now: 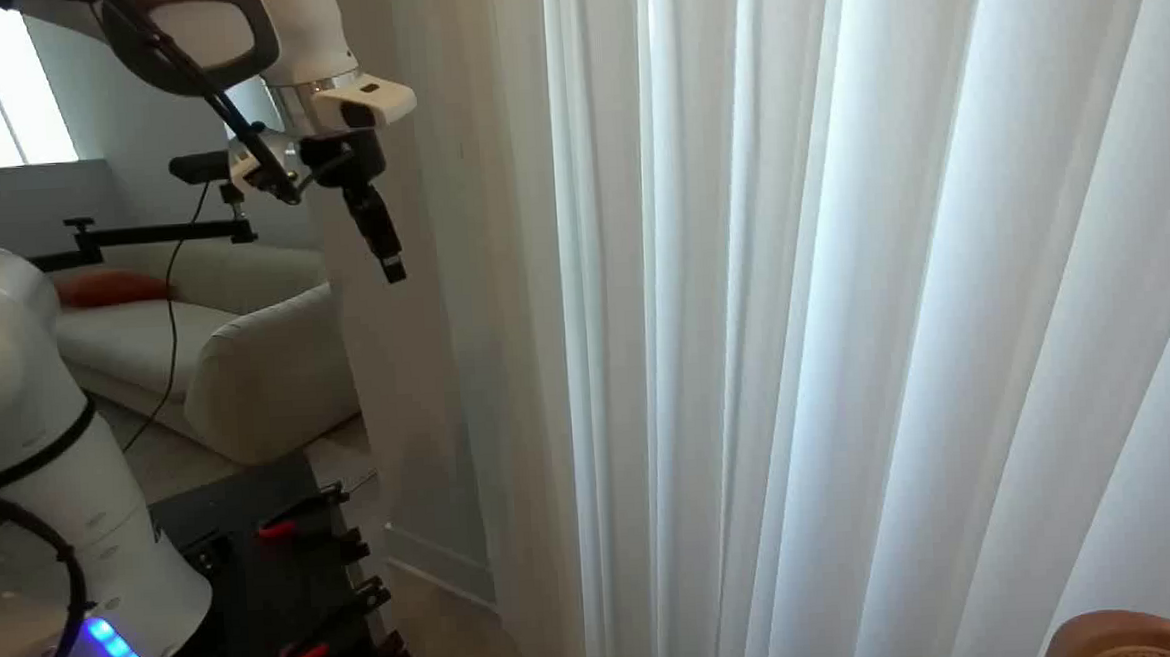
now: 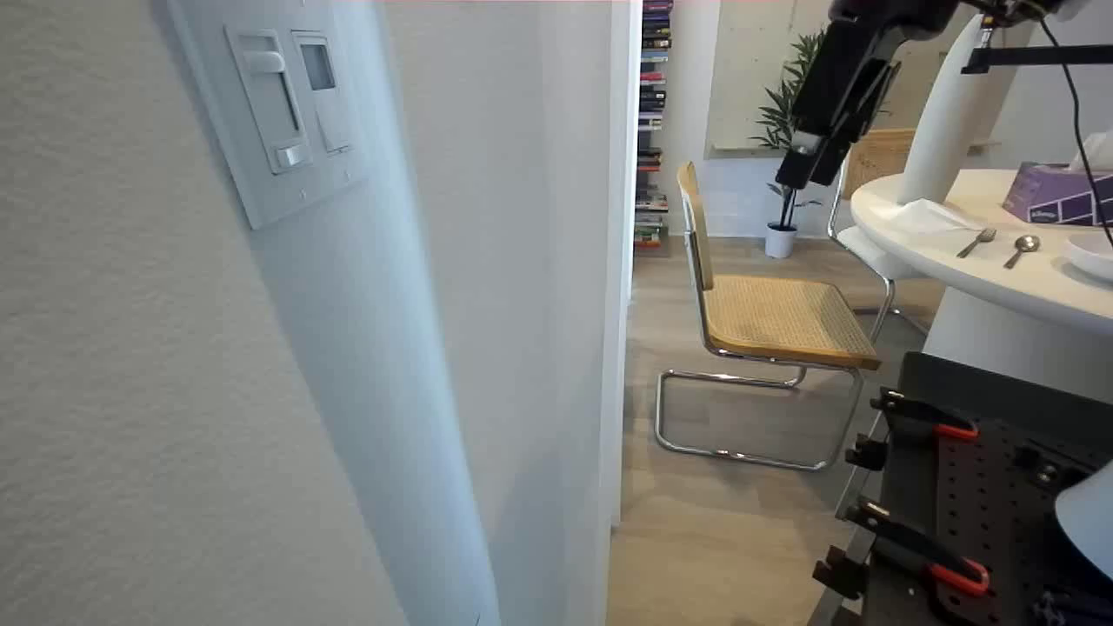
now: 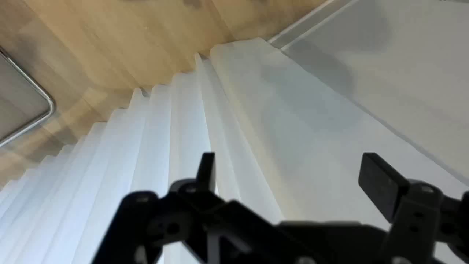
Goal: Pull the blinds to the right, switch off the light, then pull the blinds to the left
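Note:
The blinds, a floor-length white pleated curtain, fill the middle and right of an exterior view. In the wrist view the blinds hang down to the wooden floor, with a flatter end panel at the right. My gripper is open, its two fingertips wide apart over the curtain's end, with nothing between them. In an exterior view the gripper points down, left of the curtain's edge. It also shows in an exterior view. The white light switch plate, with a slider and a rocker, is on the wall. No lamp shows.
A cane chair and a round white table with cutlery stand behind. A sofa stands behind the arm. The black base cart has red-tipped clamps. A brown object is at the lower right. A metal chair leg is on the floor.

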You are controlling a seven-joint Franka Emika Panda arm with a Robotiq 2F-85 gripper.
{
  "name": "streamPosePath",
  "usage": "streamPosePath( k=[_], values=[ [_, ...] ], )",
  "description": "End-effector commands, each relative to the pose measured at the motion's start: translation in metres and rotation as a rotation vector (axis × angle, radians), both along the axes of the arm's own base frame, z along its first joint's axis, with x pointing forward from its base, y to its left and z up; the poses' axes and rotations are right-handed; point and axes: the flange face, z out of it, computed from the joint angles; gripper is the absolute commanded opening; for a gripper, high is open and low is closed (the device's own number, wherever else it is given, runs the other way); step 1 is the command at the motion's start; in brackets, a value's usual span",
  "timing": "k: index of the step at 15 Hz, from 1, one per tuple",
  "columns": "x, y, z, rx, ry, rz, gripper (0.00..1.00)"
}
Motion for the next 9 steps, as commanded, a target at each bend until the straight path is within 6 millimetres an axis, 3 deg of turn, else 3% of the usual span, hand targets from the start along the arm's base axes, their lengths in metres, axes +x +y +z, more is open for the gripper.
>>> streamPosePath(
  k=[1, 3, 9],
  values=[
    [-0.002, 0.000, -0.005, -0.001, 0.020, 0.001, 1.00],
    [-0.004, -0.001, -0.017, -0.004, 0.047, 0.001, 1.00],
    [-0.004, -0.001, -0.020, -0.004, 0.053, 0.001, 1.00]
  ],
)
